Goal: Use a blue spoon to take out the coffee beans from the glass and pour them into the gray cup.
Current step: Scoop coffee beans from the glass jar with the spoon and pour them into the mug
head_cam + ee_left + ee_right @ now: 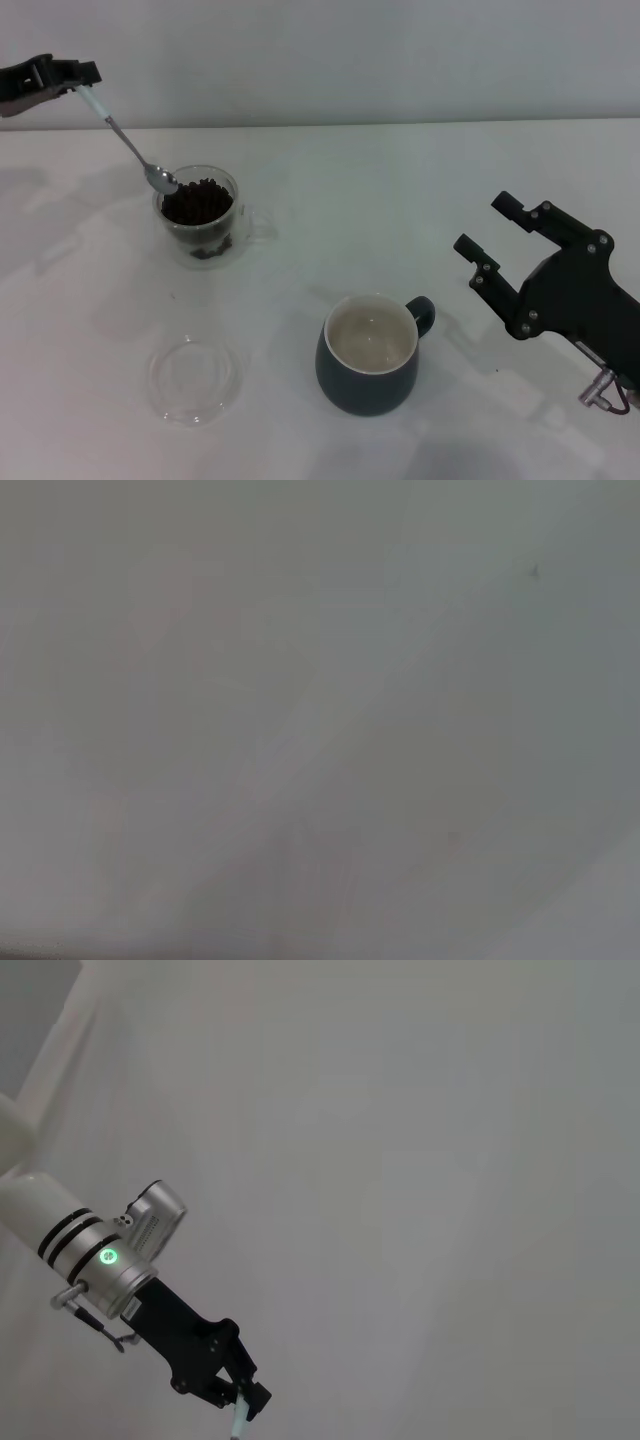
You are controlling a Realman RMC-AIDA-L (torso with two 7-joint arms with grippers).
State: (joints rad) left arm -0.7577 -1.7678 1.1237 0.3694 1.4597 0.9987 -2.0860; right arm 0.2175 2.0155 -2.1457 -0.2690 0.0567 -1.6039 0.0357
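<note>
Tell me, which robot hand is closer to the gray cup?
The right. The right gripper hangs open beside the gray cup, on its handle side. The left gripper is far off, holding the blue spoon over the glass.

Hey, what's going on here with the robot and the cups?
The left tool holds the blue spoon by its handle, tilted down so its bowl sits at the rim of the glass, over the coffee beans. The gray cup stands nearer the robot, no beans visible inside. The right tool waits open, off to the right.
</note>
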